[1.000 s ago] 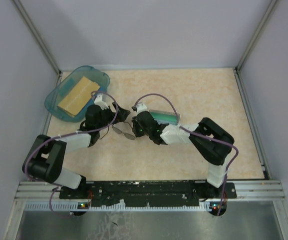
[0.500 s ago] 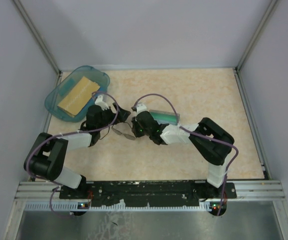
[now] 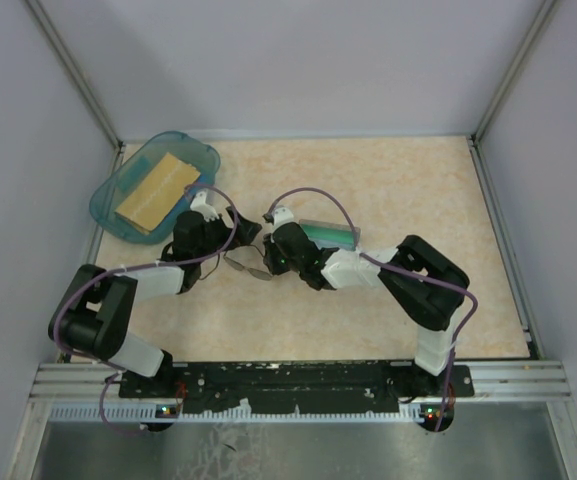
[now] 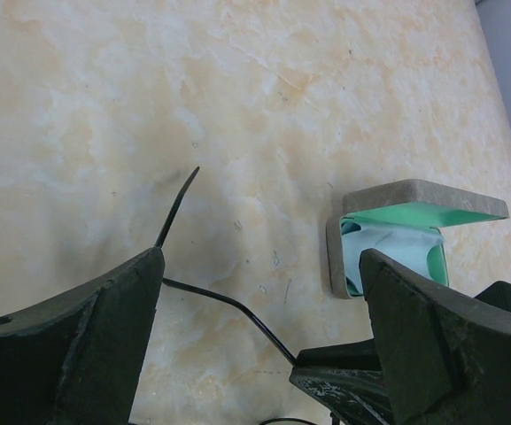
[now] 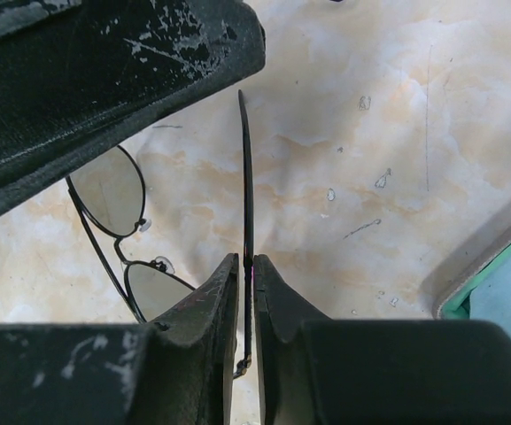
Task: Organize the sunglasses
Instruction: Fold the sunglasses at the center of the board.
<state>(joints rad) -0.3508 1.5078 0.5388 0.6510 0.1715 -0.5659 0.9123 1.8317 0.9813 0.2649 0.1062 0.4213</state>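
The sunglasses (image 3: 248, 265) lie on the tabletop between the two arms, thin dark wire with near-clear lenses (image 5: 109, 190). My right gripper (image 5: 246, 261) is shut on one temple arm (image 5: 245, 168), its fingertips pressed narrowly either side of the wire. My left gripper (image 4: 262, 258) stands wide open just above the table. It straddles the bent temple arm (image 4: 228, 305) and the tip of the right gripper, and holds nothing. The grey case (image 4: 397, 235) lies open beyond, with green lining and a light blue cloth (image 4: 383, 252) inside.
A blue plastic tray (image 3: 108, 200) holding a tan block (image 3: 153, 190) sits at the back left corner. The case (image 3: 330, 233) lies right behind the right gripper (image 3: 268, 262). Walls close in the table on three sides.
The left gripper has barely moved. The right gripper stays on the temple arm and the glasses have barely shifted.
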